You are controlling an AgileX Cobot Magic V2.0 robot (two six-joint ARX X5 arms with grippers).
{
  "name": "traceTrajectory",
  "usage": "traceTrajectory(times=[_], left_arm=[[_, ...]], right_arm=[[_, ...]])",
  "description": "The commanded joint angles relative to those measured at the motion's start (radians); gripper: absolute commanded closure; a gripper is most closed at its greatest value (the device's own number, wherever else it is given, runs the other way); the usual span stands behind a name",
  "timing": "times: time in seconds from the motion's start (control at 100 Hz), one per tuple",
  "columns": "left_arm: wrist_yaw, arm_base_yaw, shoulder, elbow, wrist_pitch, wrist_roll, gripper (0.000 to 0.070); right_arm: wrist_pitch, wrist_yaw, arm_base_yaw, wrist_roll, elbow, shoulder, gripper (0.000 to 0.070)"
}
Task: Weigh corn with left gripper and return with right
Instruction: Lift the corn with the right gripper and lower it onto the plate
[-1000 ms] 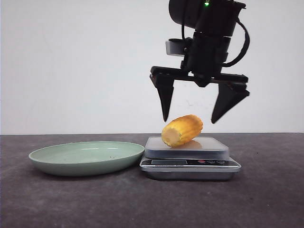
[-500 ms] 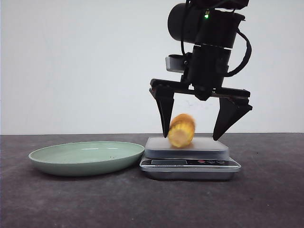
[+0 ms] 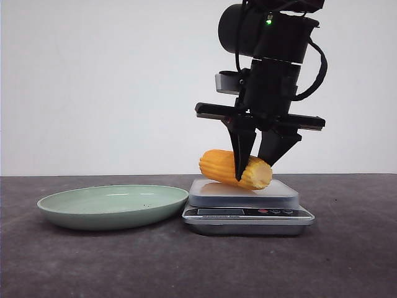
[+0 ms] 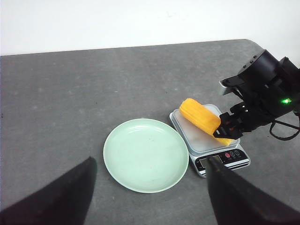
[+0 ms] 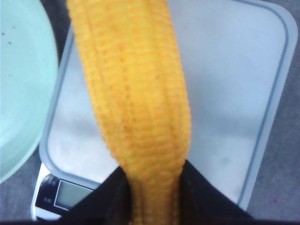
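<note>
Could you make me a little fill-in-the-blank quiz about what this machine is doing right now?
1. The right hand is closed on the ____.
2. The corn lies on the ____, not on the plate.
3. The plate is pale ____ and has nothing on it.
4. The left hand is ____ and holds nothing.

Missing words: corn; scale; green; open

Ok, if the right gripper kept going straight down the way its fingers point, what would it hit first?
The scale platform. The right gripper is shut on the corn, pointing down, fingertips just above the tray. How much gap remains is unclear.
</note>
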Motion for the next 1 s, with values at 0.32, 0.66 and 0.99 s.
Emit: traceTrajectory(times=[0.32,0.66,0.99], left_arm=[[-0.005,-0.007,0.001,0.011,0.019,0.01,0.0255],[-0.005,-0.007,0.001,0.011,0.058,0.01,0.0255],[-0.005,-0.007,0.001,0.011,0.056,0.005,0.0255]], right_arm=[[-0.001,0.003,0.042,-0.055,0.025,-0.086,0.07],[0.052,-0.006,0.188,-0.072,0.097,-0.229,0.07],[0.097,-0.012,0.274,-0.073,0.369,-0.134,0.07]])
